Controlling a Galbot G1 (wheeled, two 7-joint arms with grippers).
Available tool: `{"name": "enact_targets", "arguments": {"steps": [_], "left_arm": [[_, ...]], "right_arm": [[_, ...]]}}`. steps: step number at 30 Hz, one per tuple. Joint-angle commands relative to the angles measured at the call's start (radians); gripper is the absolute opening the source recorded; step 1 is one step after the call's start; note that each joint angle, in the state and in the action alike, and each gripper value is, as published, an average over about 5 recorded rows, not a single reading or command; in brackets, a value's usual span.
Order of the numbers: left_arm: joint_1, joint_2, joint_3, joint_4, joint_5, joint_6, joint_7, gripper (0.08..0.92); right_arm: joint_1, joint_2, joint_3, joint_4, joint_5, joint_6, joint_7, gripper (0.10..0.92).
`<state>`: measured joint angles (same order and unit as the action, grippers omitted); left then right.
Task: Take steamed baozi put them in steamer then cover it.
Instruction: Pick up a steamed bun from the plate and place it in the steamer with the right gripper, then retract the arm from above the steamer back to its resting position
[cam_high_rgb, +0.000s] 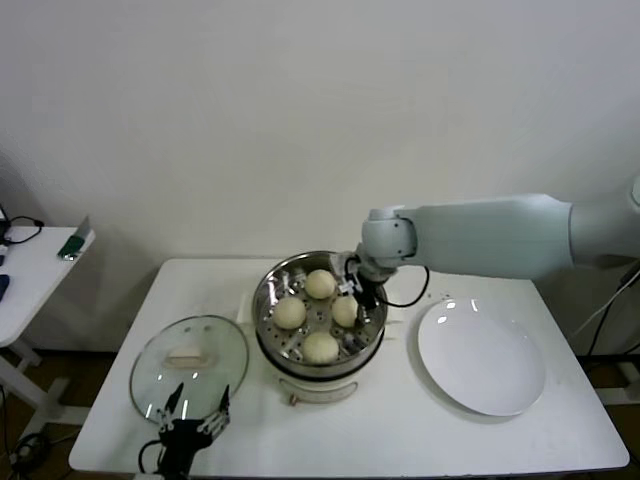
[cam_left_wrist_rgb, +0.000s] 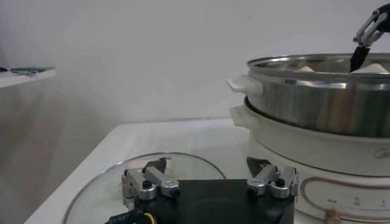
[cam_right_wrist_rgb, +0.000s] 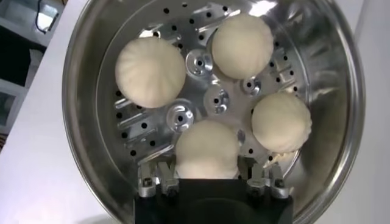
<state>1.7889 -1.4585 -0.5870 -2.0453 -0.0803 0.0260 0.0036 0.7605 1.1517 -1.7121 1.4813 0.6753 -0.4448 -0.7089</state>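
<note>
Closest to the head camera, the left gripper hangs low at the table's near edge with its fingers spread wide apart, holding nothing. Its tips sit over the near rim of the round clear glass cover with the cream-white flat handle, which lies flat on the white table, just left of the steamer.

Four small round cream-white steamed baozi all rest inside the round shiny steel steamer with the holed bottom, which sits on a white electric pot base. The right gripper reaches down over the steamer's right rim. In the right wrist view one bun sits between its two fingers, which stand on either side of it; whether they press the bun I cannot tell.

Some faint small marks show on the pot base front, too tiny to read.

A flat white round plate lies to the right of the steamer
</note>
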Motion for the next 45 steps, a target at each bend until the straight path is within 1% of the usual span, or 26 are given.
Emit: {"name": "enact_targets", "arguments": {"steps": [1,4,7,9,14,17,20,23,27,31,34,37,40,42,45], "left_arm": [[0.001,0.000,0.000,-0.007,0.001,0.004,0.003,0.823],[0.000,0.000,-0.001,-0.010,0.004,0.007,0.002,0.823],[0.001,0.001,-0.003,-0.013,0.010,0.009,0.002,0.823],[0.001,0.002,-0.004,-0.015,0.012,0.009,0.002,0.823],[0.005,0.010,-0.007,-0.023,0.012,0.012,0.003,0.823],[0.004,0.017,-0.015,-0.031,0.011,0.018,0.003,0.823],[-0.003,0.026,-0.021,-0.038,0.010,0.025,0.001,0.823],[-0.018,0.028,-0.021,-0.037,0.019,0.028,0.001,0.823],[-0.038,0.026,-0.014,-0.029,0.045,0.030,0.006,0.823],[-0.056,0.026,-0.011,-0.021,0.069,0.032,0.012,0.823],[-0.072,0.027,-0.014,-0.017,0.079,0.031,0.011,0.823],[-0.085,0.036,-0.022,-0.018,0.085,0.023,0.012,0.823],[-0.094,0.051,-0.031,-0.017,0.105,0.016,0.016,0.823],[-0.098,0.062,-0.037,-0.016,0.126,0.012,0.016,0.823],[-0.107,0.069,-0.045,-0.010,0.157,-0.005,0.004,0.823]], "right_arm": [[-0.019,0.011,0.004,-0.004,-0.013,-0.006,0.020,0.680],[0.008,0.006,0.024,-0.006,0.052,0.008,0.012,0.726],[0.060,-0.009,0.025,-0.005,0.129,0.031,-0.011,0.790],[0.096,-0.032,0.022,-0.005,0.167,0.047,-0.031,0.814],[0.142,-0.148,0.094,-0.020,0.248,0.054,-0.064,0.822],[0.115,-0.258,0.199,-0.021,0.301,-0.009,-0.008,0.823],[0.006,-0.402,0.363,0.010,0.347,-0.066,0.157,0.823],[-0.213,-0.539,0.620,0.045,0.349,-0.046,0.361,0.823],[-0.533,-0.672,0.957,0.089,0.303,0.042,0.539,0.823],[-0.847,-0.779,1.219,0.136,0.216,0.125,0.636,0.823],[-1.139,-0.817,1.473,0.168,0.174,0.179,0.671,0.823],[-1.476,-0.794,1.821,0.193,0.129,0.237,0.676,0.823],[-1.797,-0.724,2.144,0.224,0.084,0.293,0.663,0.823],[-1.980,-0.667,2.301,0.245,0.047,0.336,0.637,0.823],[-2.183,-0.565,2.449,0.265,0.009,0.425,0.601,0.823]]}}
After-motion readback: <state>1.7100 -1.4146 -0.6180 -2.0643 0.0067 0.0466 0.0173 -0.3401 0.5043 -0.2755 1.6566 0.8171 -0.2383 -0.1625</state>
